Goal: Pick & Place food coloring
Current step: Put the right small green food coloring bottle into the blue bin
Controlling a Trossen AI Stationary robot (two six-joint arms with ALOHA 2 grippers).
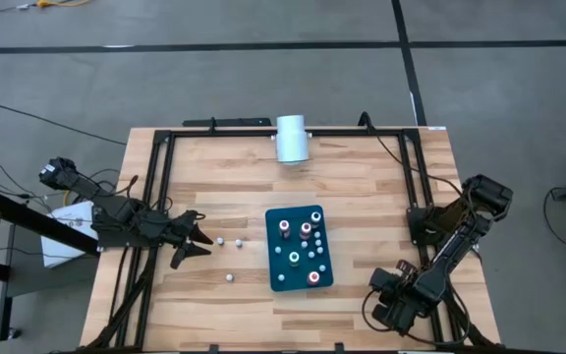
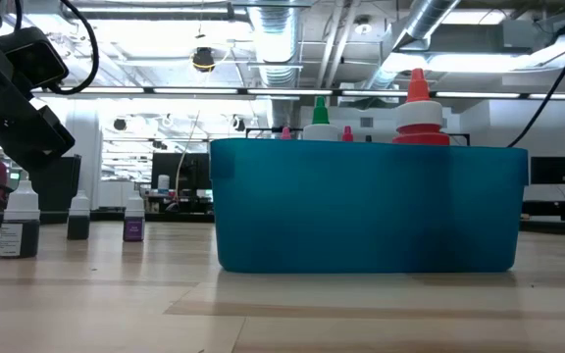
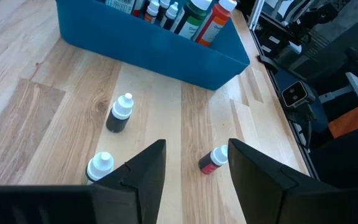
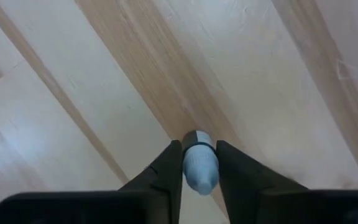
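A: Nearest the lens in the right wrist view: small bottle with pale cap [image 4: 199, 163], pinched between the right gripper [image 4: 199, 168] jaws, over bare counter [image 4: 104, 93].
B: Right gripper position?
A: Near right corner of the counter, beside the blue tray [image 1: 300, 248]. Jaws clenched on that bottle.
B: Left gripper [image 1: 197, 242]?
A: Left side of the counter, jaws released, grasping nothing. Pointed toward the loose bottles.
B: Rest of the food coloring [image 1: 303, 241]?
A: Mostly upright in the tray, red and green tops sticking up. Three loose bottles [image 1: 228, 253] on the wood between left gripper and tray: two dark ones standing, a red one [image 3: 213, 160] standing too.
B: Anything else?
A: White cylinder [image 1: 291, 138] at the far edge, well apart from the tray.
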